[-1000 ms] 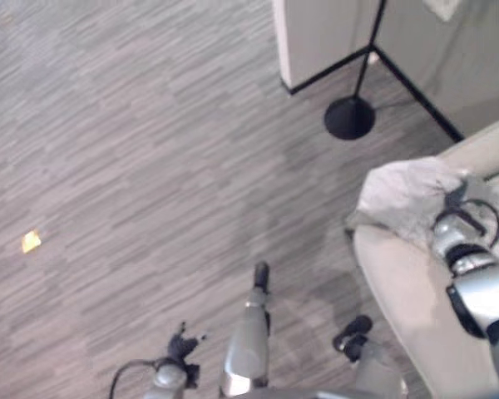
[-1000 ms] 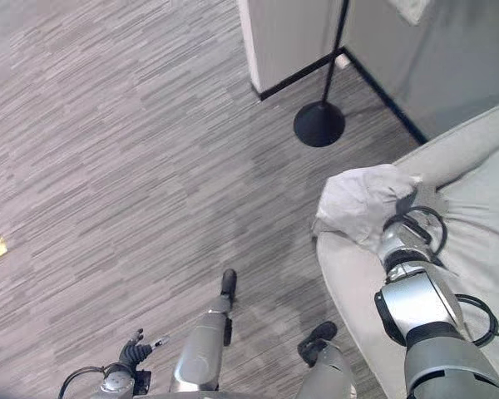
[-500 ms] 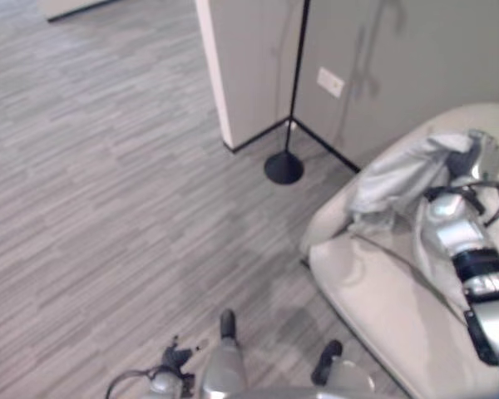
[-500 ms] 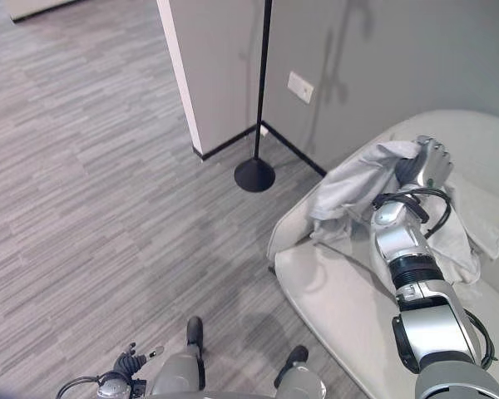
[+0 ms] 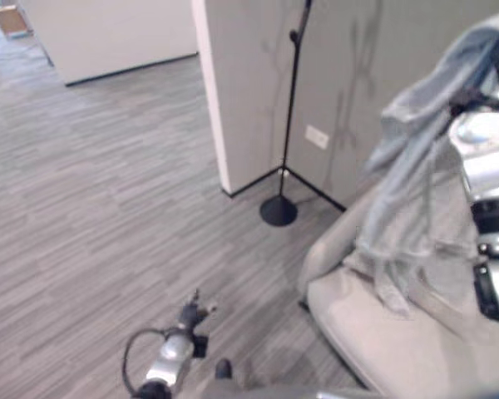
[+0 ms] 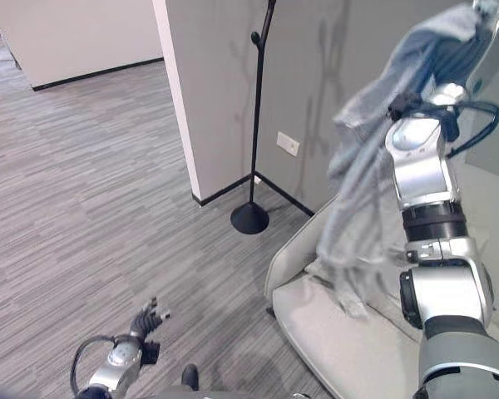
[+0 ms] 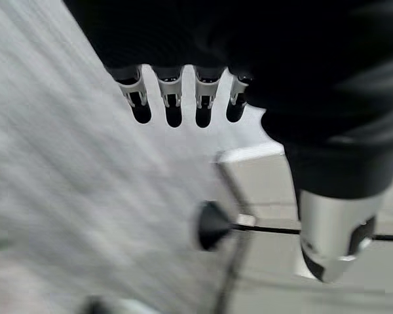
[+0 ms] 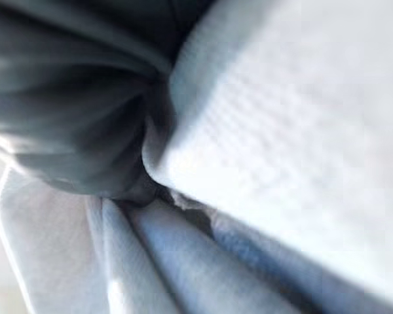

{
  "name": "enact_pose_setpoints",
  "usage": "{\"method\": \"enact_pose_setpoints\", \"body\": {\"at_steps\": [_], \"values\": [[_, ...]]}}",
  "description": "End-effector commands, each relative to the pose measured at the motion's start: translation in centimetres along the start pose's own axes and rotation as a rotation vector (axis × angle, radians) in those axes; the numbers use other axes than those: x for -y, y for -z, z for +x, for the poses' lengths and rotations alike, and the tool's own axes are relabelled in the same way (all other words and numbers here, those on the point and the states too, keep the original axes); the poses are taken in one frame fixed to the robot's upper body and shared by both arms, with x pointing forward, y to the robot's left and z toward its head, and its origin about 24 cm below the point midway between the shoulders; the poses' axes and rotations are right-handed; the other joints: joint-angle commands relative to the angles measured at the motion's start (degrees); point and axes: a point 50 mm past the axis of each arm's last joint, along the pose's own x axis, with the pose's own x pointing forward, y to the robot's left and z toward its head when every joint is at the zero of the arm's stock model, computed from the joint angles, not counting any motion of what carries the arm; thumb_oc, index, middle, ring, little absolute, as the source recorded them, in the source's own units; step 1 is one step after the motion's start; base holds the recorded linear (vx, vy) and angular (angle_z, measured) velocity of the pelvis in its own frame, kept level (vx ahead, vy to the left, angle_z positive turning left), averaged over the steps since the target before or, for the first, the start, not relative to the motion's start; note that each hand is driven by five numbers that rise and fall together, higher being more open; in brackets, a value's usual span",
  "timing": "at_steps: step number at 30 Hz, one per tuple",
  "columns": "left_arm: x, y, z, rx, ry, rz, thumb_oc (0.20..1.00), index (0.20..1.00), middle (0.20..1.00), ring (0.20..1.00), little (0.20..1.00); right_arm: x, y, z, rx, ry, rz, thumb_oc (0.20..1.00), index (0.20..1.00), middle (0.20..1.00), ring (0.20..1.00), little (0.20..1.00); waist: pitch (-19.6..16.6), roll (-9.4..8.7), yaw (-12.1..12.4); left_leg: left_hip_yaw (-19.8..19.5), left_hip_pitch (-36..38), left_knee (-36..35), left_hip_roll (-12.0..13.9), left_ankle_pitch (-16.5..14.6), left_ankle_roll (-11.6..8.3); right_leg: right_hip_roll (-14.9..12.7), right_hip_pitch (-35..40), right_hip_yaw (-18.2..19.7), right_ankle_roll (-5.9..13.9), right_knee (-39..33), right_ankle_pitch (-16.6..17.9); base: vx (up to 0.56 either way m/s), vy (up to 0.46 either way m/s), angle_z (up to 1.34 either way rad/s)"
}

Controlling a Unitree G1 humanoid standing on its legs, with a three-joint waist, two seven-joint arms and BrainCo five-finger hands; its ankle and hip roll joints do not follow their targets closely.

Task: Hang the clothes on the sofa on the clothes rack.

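Right hand (image 6: 492,25) raised high, fingers bunched in pale grey-blue cloth garment (image 6: 374,166), its folds hanging over beige sofa's (image 6: 341,341) far end; black pole clothes rack (image 6: 254,125) by wall corner; left hand (image 6: 148,317) low, fingers straight, empty

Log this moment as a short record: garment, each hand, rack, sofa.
garment: pale grey cloth, lifted high, lower end dangling to the sofa seat
right hand: raised, clutching the top of the cloth
left hand: low over the floor, fingers straight, holding nothing
rack: black pole on a round base, by the wall corner, nothing visible on it
sofa: beige, beneath the cloth
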Motion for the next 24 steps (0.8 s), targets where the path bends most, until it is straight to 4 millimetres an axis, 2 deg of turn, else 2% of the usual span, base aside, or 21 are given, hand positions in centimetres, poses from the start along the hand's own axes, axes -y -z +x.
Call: {"method": "enact_pose_setpoints", "body": {"at_steps": [1,2,5,6,8,11,13,14,17,21,24], "values": [[-2.0,-3.9,1.1,0.161,-0.055,0.003,1.000,1.000,1.000,1.000,1.000,2.3,-5.5,4.4,0.166,0.114,0.089,0.200,0.200,0.200,0.200,0.200,-0.79,-2.05,0.73,1.28,2.13,3.00,-2.51,-10.49,0.76,-0.77,-3.44,1.82,1.05,2.12,2.13,0.01,0.059,-0.08],[-2.4,-6.0,1.4,0.236,-0.087,-0.013,1.000,1.000,1.000,1.000,1.000,1.7,-7.0,4.8,0.171,0.102,0.141,0.200,0.200,0.200,0.200,0.200,-1.63,-2.38,0.52,1.71,3.00,2.55,-2.76,-10.57,0.85,-0.86,-3.01,2.22,1.20,1.72,2.55,0.02,0.065,-0.08],[-2.9,-8.4,1.6,0.330,-0.122,-0.007,1.000,1.000,1.000,1.000,1.000,1.1,-8.8,5.1,0.197,0.072,0.192,0.200,0.200,0.200,0.200,0.200,-2.37,-2.87,0.30,2.04,3.45,2.27,-3.13,-10.42,1.03,-1.05,-2.82,2.49,1.27,1.14,3.43,0.00,0.048,-0.13],[-3.0,-10.0,1.7,0.392,-0.130,0.013,1.000,1.000,1.000,1.000,1.000,0.4,-10.0,5.0,0.212,0.040,0.239,0.200,0.200,0.200,0.200,0.200,-3.09,-3.21,0.13,2.41,4.15,1.93,-3.18,-10.67,0.97,-1.03,-2.51,2.72,1.48,1.00,3.56,-0.01,0.035,-0.14],[-3.0,-10.6,1.7,0.413,-0.133,0.019,1.000,1.000,1.000,1.000,1.000,0.2,-10.6,5.0,0.225,0.031,0.256,0.200,0.200,0.200,0.200,0.200,-3.21,-3.34,0.03,2.51,4.13,1.88,-3.35,-10.43,1.06,-1.08,-2.56,2.78,1.36,0.75,3.88,0.00,0.026,-0.11],[-2.3,-13.3,1.6,0.528,-0.123,0.074,1.000,1.000,1.000,1.000,1.000,-0.9,-12.2,4.4,0.250,-0.019,0.327,0.200,0.200,0.200,0.200,0.200,-3.69,-3.74,-0.28,2.89,5.01,1.51,-3.40,-10.67,0.95,-1.06,-2.16,3.07,1.53,0.56,4.00,0.00,0.023,-0.07],[-0.5,-15.3,1.7,0.606,-0.092,0.189,1.000,1.000,1.000,1.000,1.000,-2.1,-13.3,3.4,0.259,-0.079,0.406,0.200,0.200,0.200,0.200,0.200,-3.94,-4.07,-0.69,3.37,5.47,1.21,-3.49,-10.61,0.94,-1.06,-1.98,3.29,1.56,0.37,4.31,-0.01,0.015,-0.06],[-0.5,-15.3,1.7,0.608,-0.092,0.189,1.000,1.000,1.000,1.000,1.000,-2.1,-13.3,3.5,0.260,-0.078,0.406,0.200,0.200,0.200,0.200,0.200,-3.92,-4.14,-0.69,3.36,5.28,1.22,-3.59,-10.38,1.02,-1.13,-2.08,3.24,1.46,0.21,4.54,0.00,0.002,-0.05],[2.6,-17.3,1.8,0.687,-0.040,0.358,1.000,1.000,1.000,1.000,1.000,-4.0,-14.9,1.8,0.267,-0.174,0.502,0.200,0.200,0.200,0.200,0.200,-4.17,-4.53,-1.36,3.58,5.39,1.09,-3.64,-10.28,1.00,-0.99,-2.05,3.50,1.34,-0.27,4.72,-0.01,-0.005,-0.03],[5.9,-17.1,2.7,0.671,0.024,0.560,1.000,1.000,1.000,1.000,1.000,-5.5,-17.5,-0.6,0.308,-0.315,0.654,0.200,0.200,0.200,0.200,0.200,-4.49,-4.62,-2.72,4.15,5.63,0.82,-3.66,-10.09,0.95,-0.84,-2.25,4.04,1.25,-0.71,4.99,-0.01,0.004,-0.10],[8.2,-16.5,2.9,0.611,0.096,0.525,1.000,1.000,1.000,1.000,1.000,-5.9,-19.2,-2.6,0.348,-0.409,0.754,0.200,0.200,0.200,0.200,0.200,-4.69,-4.66,-3.88,4.67,5.84,0.58,-3.63,-9.93,0.90,-0.77,-2.21,4.34,1.14,-1.10,5.16,-0.01,-0.001,-0.10]]}}
